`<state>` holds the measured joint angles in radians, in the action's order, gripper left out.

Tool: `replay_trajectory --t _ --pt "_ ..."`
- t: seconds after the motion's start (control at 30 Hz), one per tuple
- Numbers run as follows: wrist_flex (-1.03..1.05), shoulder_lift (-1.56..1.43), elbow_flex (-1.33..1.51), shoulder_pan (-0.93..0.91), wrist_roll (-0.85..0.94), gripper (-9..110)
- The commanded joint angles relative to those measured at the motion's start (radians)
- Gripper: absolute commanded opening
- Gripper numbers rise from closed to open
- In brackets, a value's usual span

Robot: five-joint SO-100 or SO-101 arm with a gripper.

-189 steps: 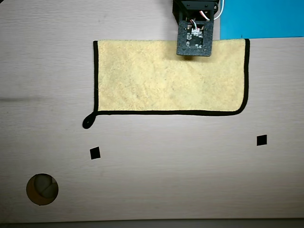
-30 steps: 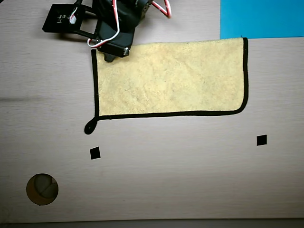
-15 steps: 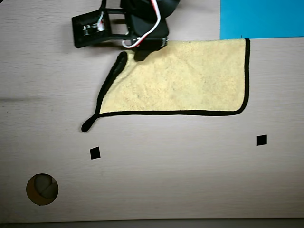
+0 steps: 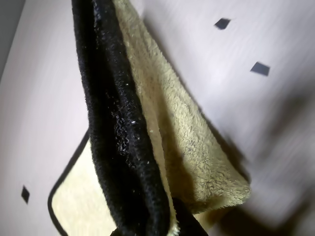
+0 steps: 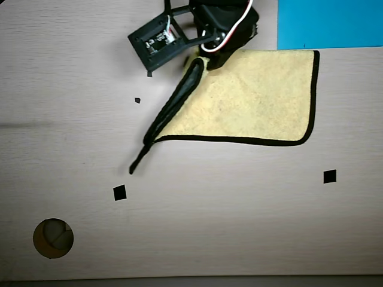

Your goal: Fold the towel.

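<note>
Arm: matte black housing, blocky segments. Flat black rectangular plate on open black frame, carrying small white connector and light markings. White cable and red cable looped over upper housing. Screws too small to tell.

Hand's fingertips hidden behind bunched towel; wrist view's table background blurred.

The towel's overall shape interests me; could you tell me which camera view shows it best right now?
The overhead view: it shows the whole towel, its left edge lifted and pulled rightward by the gripper while the right part lies flat on the table. The wrist view shows only the hanging black-edged fold up close, plus a flat corner below.
</note>
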<state>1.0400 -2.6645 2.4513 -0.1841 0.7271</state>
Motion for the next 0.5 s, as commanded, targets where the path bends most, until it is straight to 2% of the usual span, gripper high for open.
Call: replay_trajectory --t 0.0,0.2,0.47 --pt "0.074 -0.052 -0.1 0.092 0.011 0" --pt "0.17 -0.029 -0.19 0.23 -0.048 0" --pt "0.235 0.149 -0.393 0.321 -0.129 0"
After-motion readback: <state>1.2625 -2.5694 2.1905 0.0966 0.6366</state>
